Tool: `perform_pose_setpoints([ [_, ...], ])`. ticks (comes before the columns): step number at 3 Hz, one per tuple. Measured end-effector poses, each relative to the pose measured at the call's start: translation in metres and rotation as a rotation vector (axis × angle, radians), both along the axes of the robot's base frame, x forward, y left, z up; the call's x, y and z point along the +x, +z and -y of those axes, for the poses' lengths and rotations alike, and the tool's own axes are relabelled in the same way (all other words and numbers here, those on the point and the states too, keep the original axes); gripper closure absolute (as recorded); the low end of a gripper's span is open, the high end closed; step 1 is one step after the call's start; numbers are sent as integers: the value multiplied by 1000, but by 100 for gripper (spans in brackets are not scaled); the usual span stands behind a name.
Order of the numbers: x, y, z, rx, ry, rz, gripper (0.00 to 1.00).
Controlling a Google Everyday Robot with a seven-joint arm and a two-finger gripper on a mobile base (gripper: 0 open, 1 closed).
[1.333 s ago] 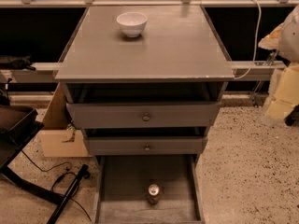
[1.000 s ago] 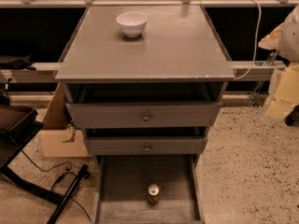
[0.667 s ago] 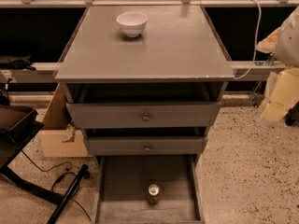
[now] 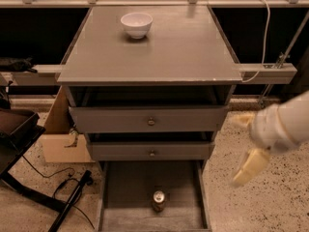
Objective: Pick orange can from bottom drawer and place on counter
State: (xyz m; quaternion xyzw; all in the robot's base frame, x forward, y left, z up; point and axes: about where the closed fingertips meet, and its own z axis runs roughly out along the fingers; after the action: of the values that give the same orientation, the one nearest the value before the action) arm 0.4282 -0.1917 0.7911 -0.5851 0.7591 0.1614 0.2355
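Note:
The orange can stands upright on the floor of the bottom drawer, near its front middle, silver top showing. The bottom drawer is pulled out under two knobbed grey drawers. The counter is the flat grey top of the cabinet. My gripper hangs to the right of the cabinet, at the height of the counter, over the speckled floor. Its two pale fingers are spread apart and hold nothing. It is well right of and above the can.
A white bowl sits on the counter's back part, slightly left of centre. A cardboard box and a dark chair base with cables lie left of the cabinet. A white cable hangs at the back right.
My arm has moved down and to the left, from the right edge toward the drawer fronts. The can, drawers and bowl have not moved.

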Motion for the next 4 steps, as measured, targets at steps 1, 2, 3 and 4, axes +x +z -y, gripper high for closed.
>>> perform_pose_setpoints([
  [1, 6, -67, -16, 210, -12, 60, 0],
  [2, 26, -119, -26, 363, -25, 143, 0],
  [3, 46, -169, -29, 468, -27, 171, 0],
  [4, 64, -220, -31, 552, -33, 147, 0],
])
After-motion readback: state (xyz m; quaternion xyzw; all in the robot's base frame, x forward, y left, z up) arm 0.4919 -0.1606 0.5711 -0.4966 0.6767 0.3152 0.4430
